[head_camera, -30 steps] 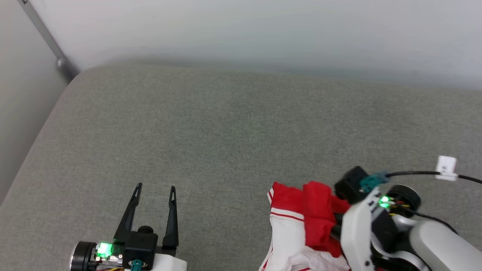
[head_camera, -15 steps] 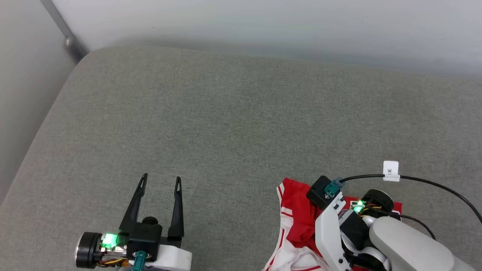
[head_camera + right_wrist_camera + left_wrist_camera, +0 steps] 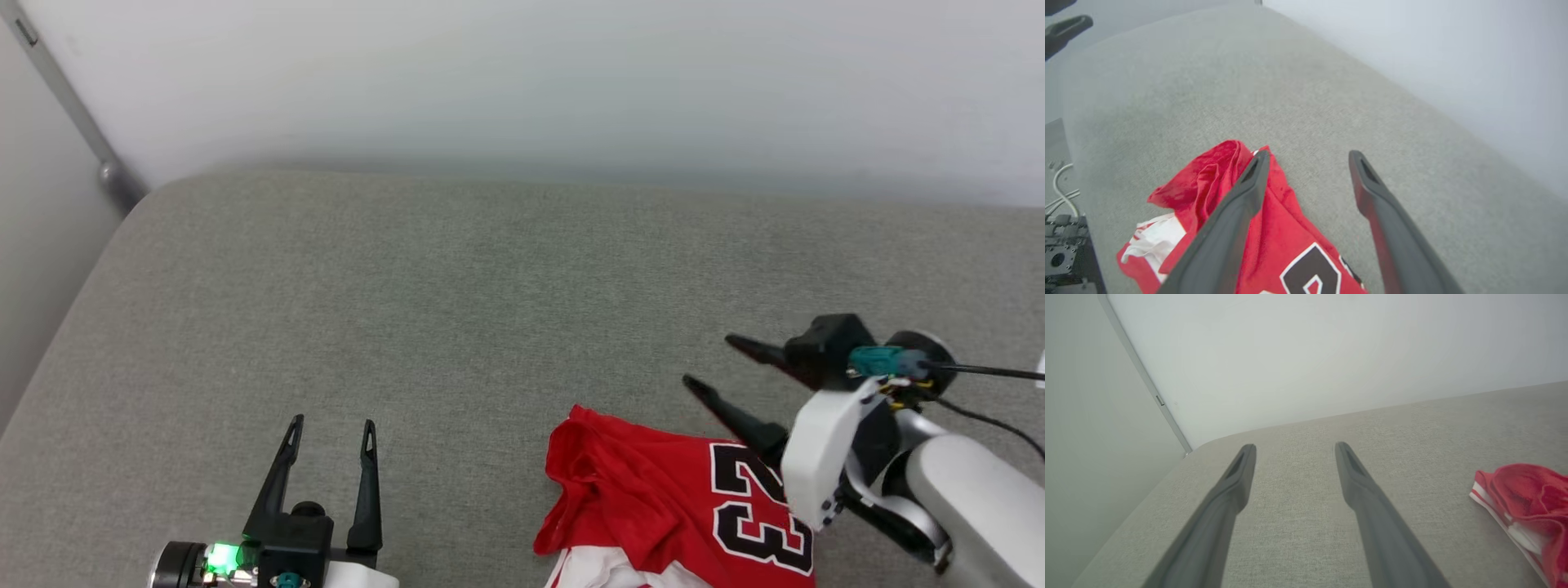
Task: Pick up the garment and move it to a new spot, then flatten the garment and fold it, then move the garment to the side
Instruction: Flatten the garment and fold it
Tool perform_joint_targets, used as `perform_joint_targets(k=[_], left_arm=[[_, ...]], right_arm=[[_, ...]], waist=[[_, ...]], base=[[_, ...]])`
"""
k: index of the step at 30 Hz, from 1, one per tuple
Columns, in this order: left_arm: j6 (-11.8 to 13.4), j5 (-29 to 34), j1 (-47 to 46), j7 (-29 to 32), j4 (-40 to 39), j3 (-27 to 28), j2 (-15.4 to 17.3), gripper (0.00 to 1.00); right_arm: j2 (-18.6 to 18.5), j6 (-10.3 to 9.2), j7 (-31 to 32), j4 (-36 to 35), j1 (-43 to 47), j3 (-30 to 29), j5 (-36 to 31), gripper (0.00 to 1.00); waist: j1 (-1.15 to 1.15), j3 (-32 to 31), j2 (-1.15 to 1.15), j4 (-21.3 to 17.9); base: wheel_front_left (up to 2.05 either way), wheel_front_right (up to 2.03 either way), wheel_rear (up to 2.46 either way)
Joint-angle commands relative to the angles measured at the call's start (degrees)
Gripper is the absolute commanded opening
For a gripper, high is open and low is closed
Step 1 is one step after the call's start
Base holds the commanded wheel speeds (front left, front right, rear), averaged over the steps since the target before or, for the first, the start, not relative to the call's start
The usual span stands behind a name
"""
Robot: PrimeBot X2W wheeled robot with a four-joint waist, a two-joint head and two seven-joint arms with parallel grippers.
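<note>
Garment (image 3: 653,498) lies free — right fingers (image 3: 737,419) wide apart, empty.

I think this is a test room, not a real home. I work over a big soft grey pad (image 3: 490,286), like a couch seat, with a round far left corner. A red shirt (image 3: 653,498) lies by its near edge. Behind the far edge is a plain white wall (image 3: 522,73) with a grey metal strip (image 3: 57,90). Down past the near edge I see loose white wires (image 3: 1059,192) and a black metal plate (image 3: 1063,261) with holes.
</note>
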Motion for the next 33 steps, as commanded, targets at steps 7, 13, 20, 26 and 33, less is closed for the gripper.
perform_joint_targets(k=[7, 13, 20, 26, 33], left_arm=[[-0.5, 0.4, 1.3, -0.1, -1.1, 0.9, -0.1, 1.00], [-0.9, 0.4, 1.8, -0.1, -1.4, 1.4, -0.5, 1.00], [-1.3, -0.1, 2.7, -0.1, -2.1, 2.4, -1.0, 1.00], [-2.0, -0.3, 3.5, -0.1, -2.5, 3.5, -1.3, 1.00], [-2.7, 0.1, 4.6, -0.1, -2.7, 4.4, -1.7, 1.00]], right_arm=[[5.0, -0.03, -12.9, -1.1, 8.3, -21.6, -13.6, 1.00], [13.7, -0.03, -22.2, -1.2, 16.5, -36.4, -24.1, 1.00], [23.8, -0.03, -25.7, -4.1, 26.1, -46.3, -30.2, 1.00], [29.0, -0.02, -26.0, -7.4, 33.6, -50.7, -31.4, 1.00], [30.0, -0.02, -26.0, -10.1, 39.2, -50.9, -29.6, 1.00]], waist=[[0.00, -1.4, 0.00, -4.1], [0.00, -2.1, 0.00, -5.0], [0.00, -2.8, 0.00, -5.3], [0.00, -3.2, 0.00, -5.0], [0.00, -3.8, 0.00, -4.5]], base=[[0.00, 0.00, 0.00], [0.00, 0.00, 0.00], [0.00, 0.00, 0.00], [0.00, 0.00, 0.00], [0.00, 0.00, 0.00]])
